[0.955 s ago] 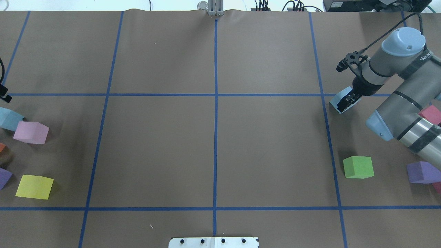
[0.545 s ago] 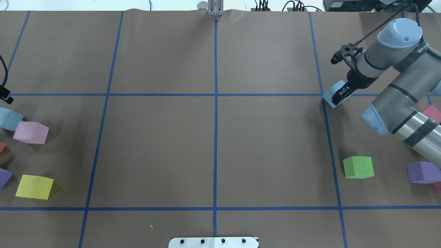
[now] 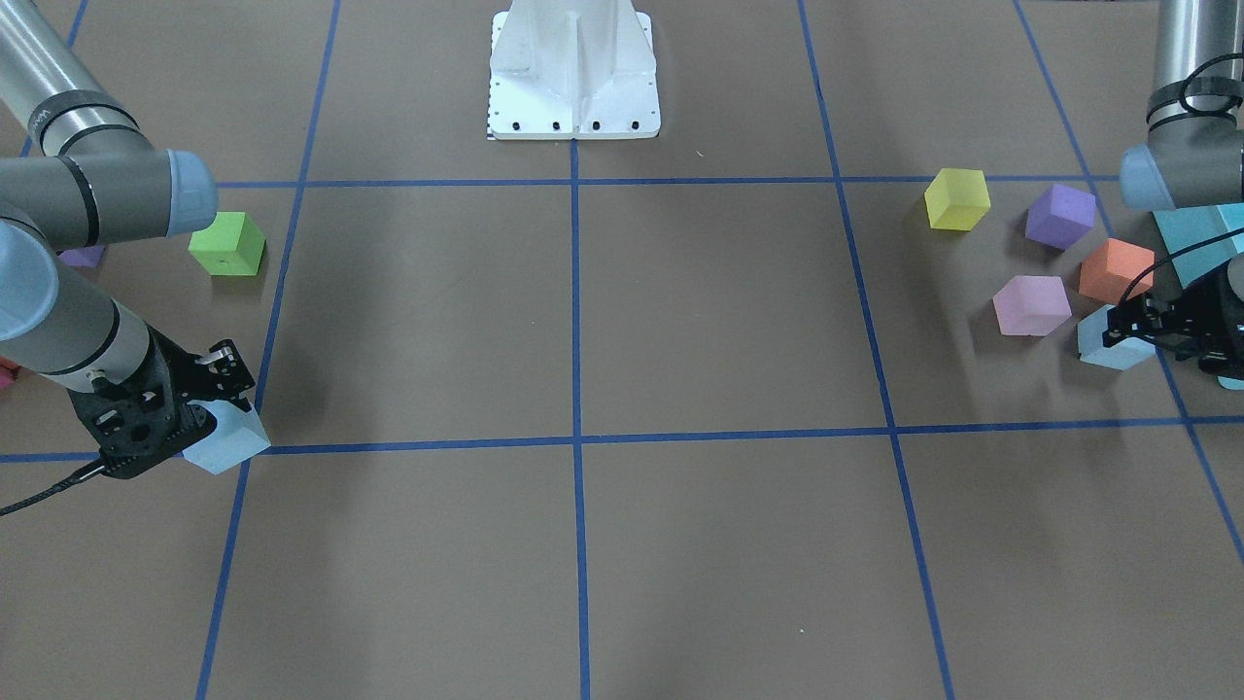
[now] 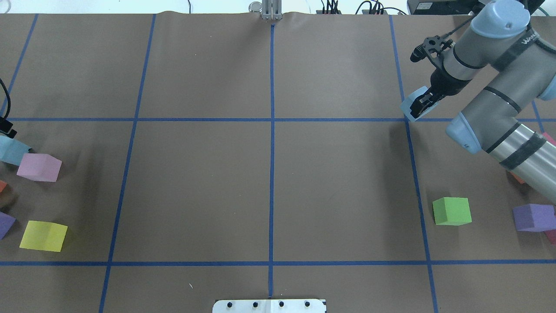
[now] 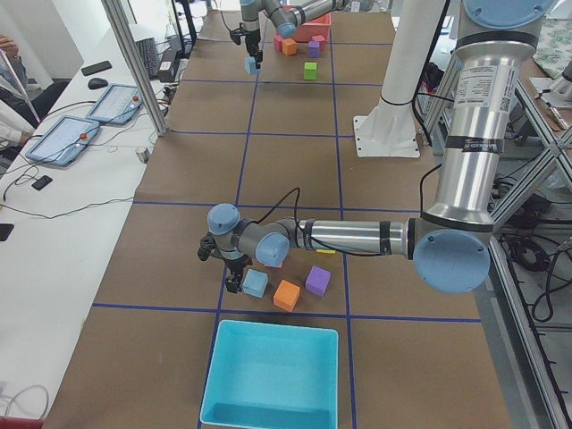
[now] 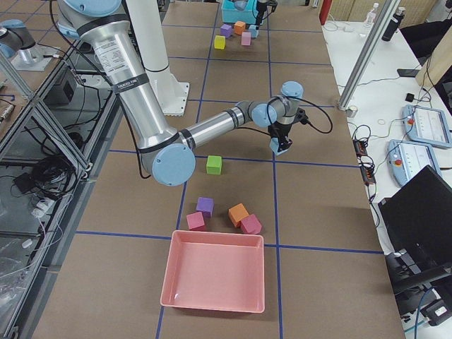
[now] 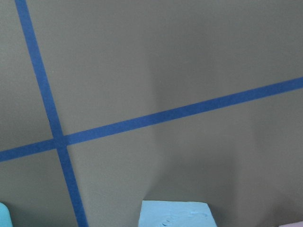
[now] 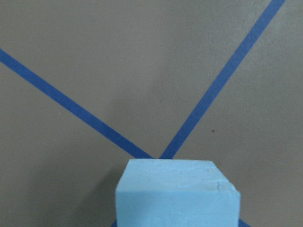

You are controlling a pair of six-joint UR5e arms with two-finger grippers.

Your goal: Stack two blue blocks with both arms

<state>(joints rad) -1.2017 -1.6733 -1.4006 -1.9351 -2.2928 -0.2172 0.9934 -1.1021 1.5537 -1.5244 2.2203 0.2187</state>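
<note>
Front-facing view: at the view's left the right gripper [image 3: 212,406] is clenched on the first blue block [image 3: 231,439], a pale sky-blue foam cube turned corner-on just beside a tape crossing. At the right edge the left gripper [image 3: 1152,329] hovers open above the edge of the second blue block [image 3: 1106,350] and does not grip it. Around that block lie one pink cube [image 3: 1032,304], one orange cube [image 3: 1116,270], one purple cube [image 3: 1059,216] and one yellow cube [image 3: 957,199]. One green cube [image 3: 228,243] lies far left.

Overhead view: the right gripper [image 4: 419,104] pinches opposite faces of the first blue block [image 4: 409,108] at the far right. The second blue block [image 4: 9,150] is at the left edge, just beside the pink cube [image 4: 39,167].

Left side view: the left gripper [image 5: 234,275] stands over the edge of the second blue block [image 5: 255,283], with one turquoise box [image 5: 277,327] nearer.

Right side view: the right gripper [image 6: 280,146] shows blue between its fingers. One pink tray [image 6: 169,279] is near.

Right wrist view: the first blue block [image 8: 176,194] fills the bottom centre, its faces smooth.

Left wrist view: the second blue block [image 7: 175,213] shows at the bottom edge, and no fingers are in view.
</note>
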